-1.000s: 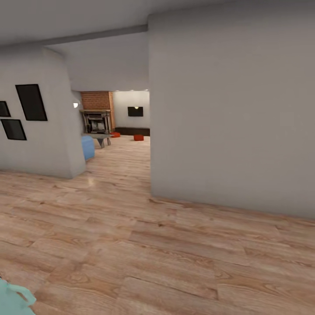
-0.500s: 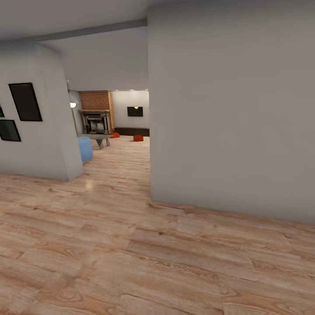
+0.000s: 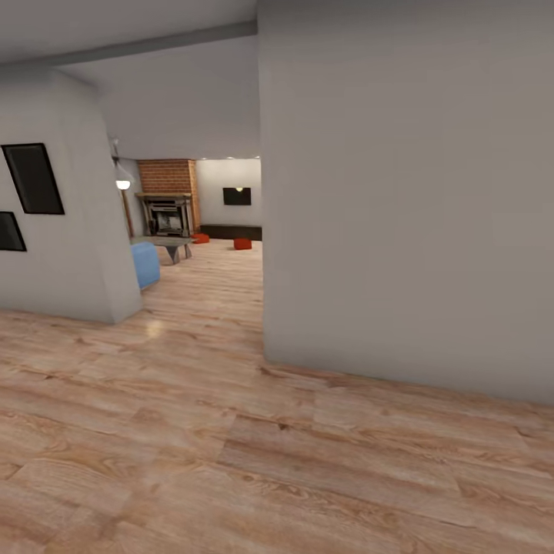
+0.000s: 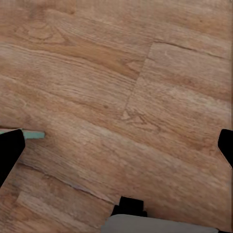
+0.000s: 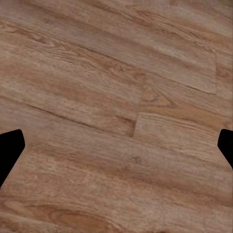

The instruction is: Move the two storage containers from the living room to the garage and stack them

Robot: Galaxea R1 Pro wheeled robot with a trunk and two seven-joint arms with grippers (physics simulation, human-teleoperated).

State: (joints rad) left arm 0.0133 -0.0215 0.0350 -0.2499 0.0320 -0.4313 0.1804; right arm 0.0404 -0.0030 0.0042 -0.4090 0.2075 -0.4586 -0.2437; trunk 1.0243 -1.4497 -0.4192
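Both pincers are spread wide and carrying nothing: the left gripper point(image 4: 116, 145) shows just its dark fingertips at the two sides of its wrist view with bare light wood plank floor point(image 4: 121, 87) between them, and the right gripper point(image 5: 116, 145) looks the same over the same planks.

What's changed over the last second: the whole head view has slid, so it's the camera moving, not the room. The black picture frames point(image 3: 32, 178) on the grey wall have drifted toward the left edge, a lamp point(image 3: 122, 185) has come into fuller view past that wall's corner, and the pale teal object that was in the lower left corner is gone. I read that as the robot rolling or turning toward the doorway, so we're on the approach leg, nothing picked up yet.

The two small orange-red storage bins point(image 3: 242, 243) sit on the floor way down in the living room, well apart from each other, one point(image 3: 201, 238) near the brick fireplace point(image 3: 169, 196), the other in front of the long dark low cabinet point(image 3: 231, 231). Too tiny from here to make out walls or rims.
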